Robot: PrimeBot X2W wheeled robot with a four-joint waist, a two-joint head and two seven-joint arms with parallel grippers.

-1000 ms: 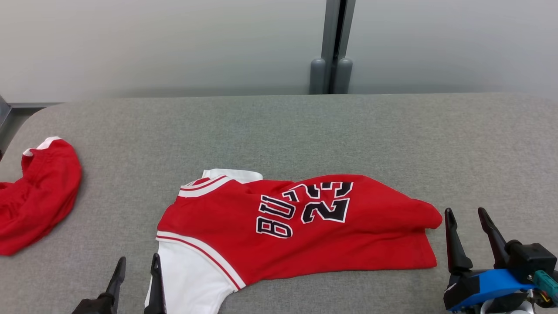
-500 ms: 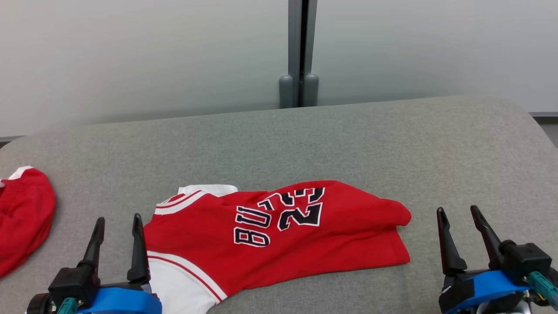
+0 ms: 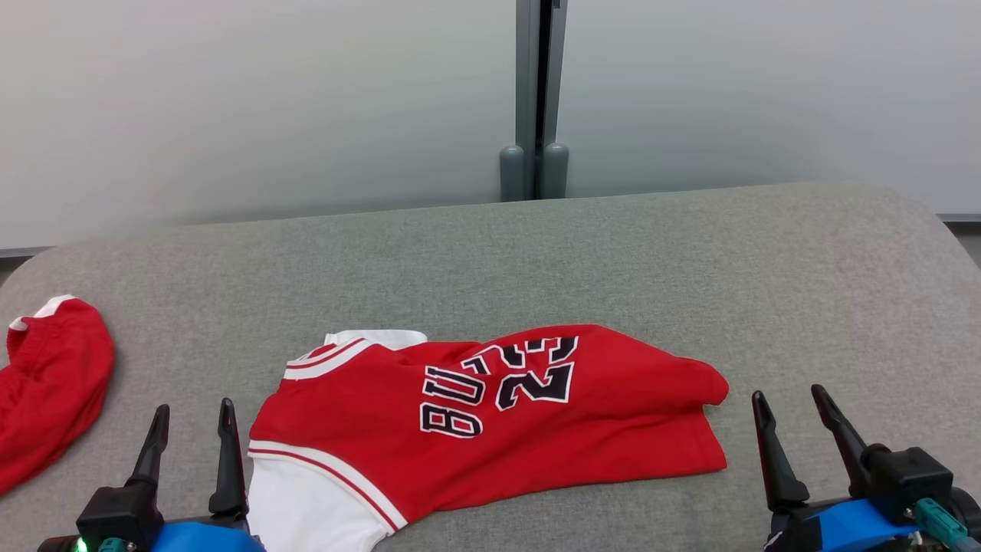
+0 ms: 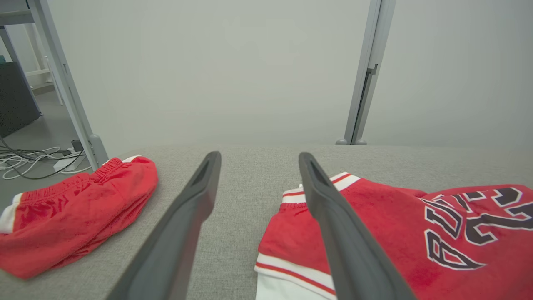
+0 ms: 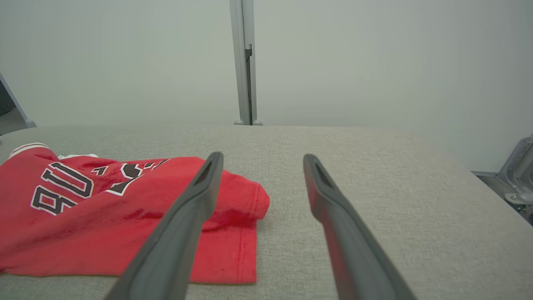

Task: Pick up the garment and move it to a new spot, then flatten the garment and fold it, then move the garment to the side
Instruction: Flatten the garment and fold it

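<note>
The red fabric jersey with white trim and black lettering [image 3: 490, 414] lies rumpled at the front middle of the grey cloth-covered table [image 3: 613, 245]; the left gripper [image 3: 193, 406] and right gripper [image 3: 788, 392] flank it, jaws apart and empty; by my judgement, flattening, folding and moving aside are all left to do.

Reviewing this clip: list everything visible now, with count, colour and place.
jersey: one, red with white trim and black lettering, rumpled, table's near middle
shorts: one, red with white trim, table's left edge
table: one, grey fabric top, under both garments
post: one, grey, behind the table
cables: several, white and black, floor left of table
left pincer: one, dark, open, beside jersey's left end
right pincer: one, dark, open, beyond jersey's right end
</note>
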